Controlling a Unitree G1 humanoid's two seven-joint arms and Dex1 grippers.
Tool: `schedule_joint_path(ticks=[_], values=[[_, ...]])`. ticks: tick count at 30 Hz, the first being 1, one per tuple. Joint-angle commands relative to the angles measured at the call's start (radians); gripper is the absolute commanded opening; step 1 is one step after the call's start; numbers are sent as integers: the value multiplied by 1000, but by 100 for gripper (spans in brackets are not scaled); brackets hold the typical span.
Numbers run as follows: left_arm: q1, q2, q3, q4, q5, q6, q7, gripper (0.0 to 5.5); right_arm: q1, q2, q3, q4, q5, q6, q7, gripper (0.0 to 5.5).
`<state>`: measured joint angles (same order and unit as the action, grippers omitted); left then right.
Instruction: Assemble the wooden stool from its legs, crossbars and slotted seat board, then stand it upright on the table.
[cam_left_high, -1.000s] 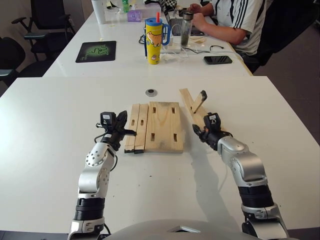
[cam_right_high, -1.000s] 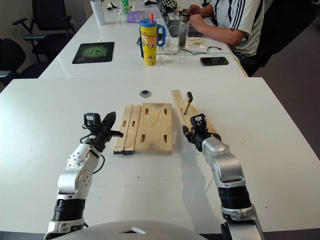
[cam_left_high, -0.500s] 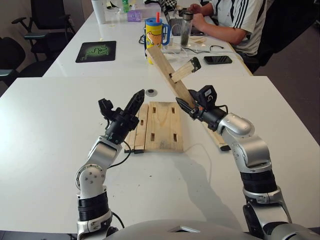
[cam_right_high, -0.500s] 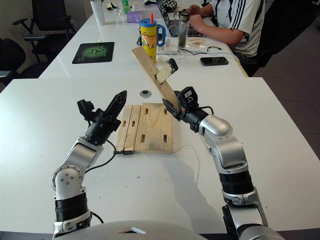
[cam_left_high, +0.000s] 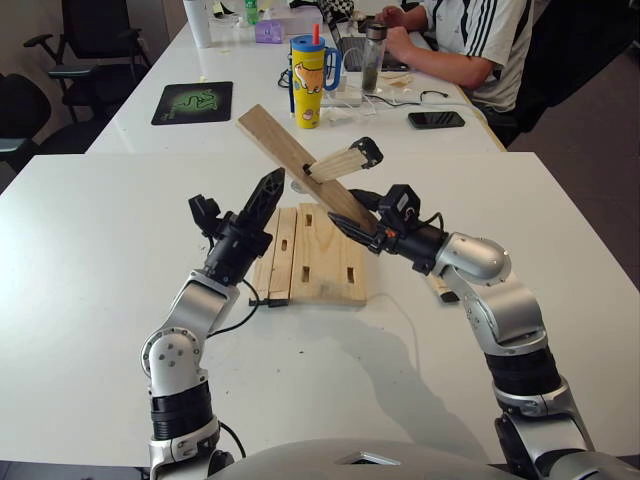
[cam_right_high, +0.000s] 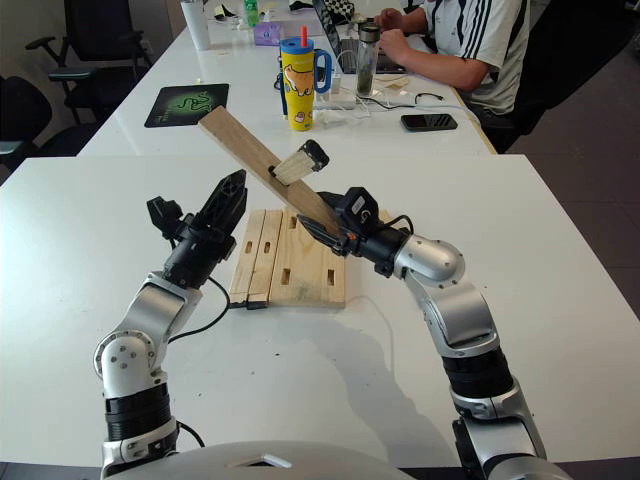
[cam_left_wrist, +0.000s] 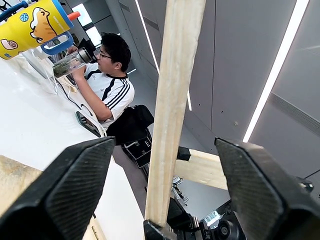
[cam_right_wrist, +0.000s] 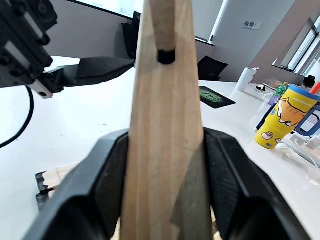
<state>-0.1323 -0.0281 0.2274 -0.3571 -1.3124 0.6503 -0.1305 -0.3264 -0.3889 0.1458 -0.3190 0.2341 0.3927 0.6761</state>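
Right now my right gripper has its jaws clamped on the lower end of a stool leg. The leg is held in the air above the slotted seat board and slants up toward 10 o'clock. A short crossbar sticks out of the leg near its middle, pointing toward 2 o'clock. My left gripper hovers at the leg's 9 o'clock side, jaws spread wide and holding nothing. The seat board lies flat on the tabletop, with two slotted planks side by side against its 9 o'clock edge.
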Motion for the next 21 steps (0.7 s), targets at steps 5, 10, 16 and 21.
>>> schedule_joint_path(ticks=[5,10,16,21], values=[[-58,4,18,-15,-82,-40,56,398,9,-29,27,-23,24,-10,62,207],[-70,7,10,-16,-102,-56,77,398,6,-41,42,-34,32,-7,100,207],[-72,13,3,-16,-91,-77,79,323,-12,-44,42,-28,26,-15,114,207],[-77,32,2,-4,-68,-86,71,251,-14,-54,41,-14,14,-32,120,207]])
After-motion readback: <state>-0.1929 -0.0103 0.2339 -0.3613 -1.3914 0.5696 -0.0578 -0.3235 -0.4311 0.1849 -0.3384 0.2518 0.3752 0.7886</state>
